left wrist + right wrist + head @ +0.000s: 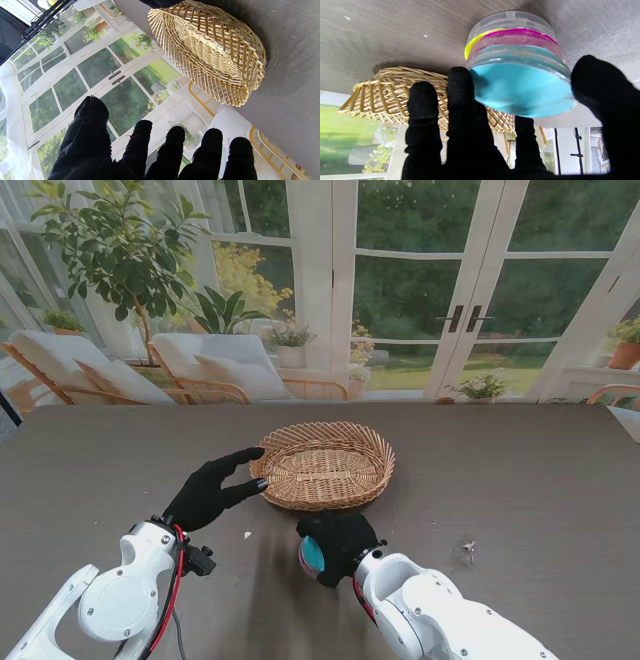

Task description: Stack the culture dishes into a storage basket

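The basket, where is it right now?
In the stand's view the basket sits mid-table, farther from me than both hands. The left hand is by its left rim; the right hand holds stacked dishes just nearer.

Nothing to read here: no lettering, labels, brand marks or numbers show on any surface in these views.

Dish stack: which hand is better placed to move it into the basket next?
The right hand. Its fingers already wrap the dish stack on the table, just nearer to me than the basket. The left hand is open at the basket's left rim, holding nothing.
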`<state>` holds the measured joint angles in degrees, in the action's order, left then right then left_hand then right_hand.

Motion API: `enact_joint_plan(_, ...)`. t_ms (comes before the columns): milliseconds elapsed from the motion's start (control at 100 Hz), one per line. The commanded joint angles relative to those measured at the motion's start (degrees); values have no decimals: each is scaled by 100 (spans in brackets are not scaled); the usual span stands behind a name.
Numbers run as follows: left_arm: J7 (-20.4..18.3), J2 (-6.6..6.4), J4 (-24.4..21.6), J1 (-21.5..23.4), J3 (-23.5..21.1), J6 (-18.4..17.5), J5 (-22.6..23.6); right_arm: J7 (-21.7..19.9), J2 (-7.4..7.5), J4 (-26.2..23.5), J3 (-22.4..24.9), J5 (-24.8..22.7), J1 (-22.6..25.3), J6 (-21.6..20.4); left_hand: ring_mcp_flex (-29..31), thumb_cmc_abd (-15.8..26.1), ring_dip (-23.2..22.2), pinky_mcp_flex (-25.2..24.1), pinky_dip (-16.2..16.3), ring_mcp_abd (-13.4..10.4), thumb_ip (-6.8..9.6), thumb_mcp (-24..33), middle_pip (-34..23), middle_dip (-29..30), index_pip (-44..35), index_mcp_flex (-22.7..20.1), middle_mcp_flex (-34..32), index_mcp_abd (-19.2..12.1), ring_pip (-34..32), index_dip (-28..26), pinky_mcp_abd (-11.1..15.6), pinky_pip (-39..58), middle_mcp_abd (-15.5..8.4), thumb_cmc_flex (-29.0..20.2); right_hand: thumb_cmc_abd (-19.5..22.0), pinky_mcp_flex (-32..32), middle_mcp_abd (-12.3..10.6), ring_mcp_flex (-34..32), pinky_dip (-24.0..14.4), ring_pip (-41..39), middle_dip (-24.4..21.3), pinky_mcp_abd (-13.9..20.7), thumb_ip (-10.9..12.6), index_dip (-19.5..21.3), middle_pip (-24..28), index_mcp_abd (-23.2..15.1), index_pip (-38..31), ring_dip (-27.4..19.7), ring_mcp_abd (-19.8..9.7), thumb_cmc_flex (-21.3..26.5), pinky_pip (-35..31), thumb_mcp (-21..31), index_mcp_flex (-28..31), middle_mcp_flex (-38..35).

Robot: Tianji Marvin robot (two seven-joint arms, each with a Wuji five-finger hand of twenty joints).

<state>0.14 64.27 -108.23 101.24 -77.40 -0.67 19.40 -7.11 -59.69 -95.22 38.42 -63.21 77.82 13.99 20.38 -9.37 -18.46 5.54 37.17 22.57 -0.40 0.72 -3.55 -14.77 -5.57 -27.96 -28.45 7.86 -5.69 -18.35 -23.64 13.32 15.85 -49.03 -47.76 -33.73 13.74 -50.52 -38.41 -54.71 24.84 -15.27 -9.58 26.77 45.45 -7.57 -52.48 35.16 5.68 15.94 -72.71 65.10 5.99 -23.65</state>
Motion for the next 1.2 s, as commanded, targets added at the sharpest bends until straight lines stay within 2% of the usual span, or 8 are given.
enact_joint_plan(0, -126, 20, -34, 10, -2, 20, -17, -92, -26, 2, -25, -75, 9, 29, -226, 274, -32, -53, 17, 47, 20, -113, 83, 48, 2, -90, 102, -116, 128, 12, -71, -171, 1, -129, 200, 144, -150, 155, -99, -15, 99, 88, 224, 0, 164, -239, -219, -11, -85, 3, -208, 796, 22, 204)
enact_joint_plan(510, -179, 11, -25, -8, 0, 31, -47, -113, -14, -4, -181, -389, -48, 248, -221, 295, -34, -61, 20, 35, 19, -117, 80, 46, 0, -97, 93, -106, 127, 10, -71, -172, -1, -129, 302, 349, -217, 502, -107, 62, 134, 225, 176, -109, 225, -143, 45, -47, -100, -311, -271, 432, -104, 534)
enact_joint_plan(910, -198, 9, -36, 4, -6, 43, -63, -147, -23, -19, -349, -446, -129, 433, -220, 299, -34, -59, 21, 52, 20, -116, 78, 45, 3, -88, 79, -108, 128, 11, -67, -171, 9, -131, 439, 429, -229, 639, -79, 288, 91, 191, 168, -124, 158, -29, 231, -161, 46, -433, -240, 194, -116, 669)
enact_joint_plan(1190, -220, 6, -39, 8, -9, 48, -86, -222, -17, -32, -404, -445, -155, 476, -210, 309, -36, -57, 21, 46, 20, -117, 76, 43, 3, -92, 71, -106, 125, 11, -69, -172, 14, -131, 458, 570, -228, 912, -49, 751, 42, 115, 152, -145, 66, 84, 515, -345, 301, -572, -123, 60, -125, 909)
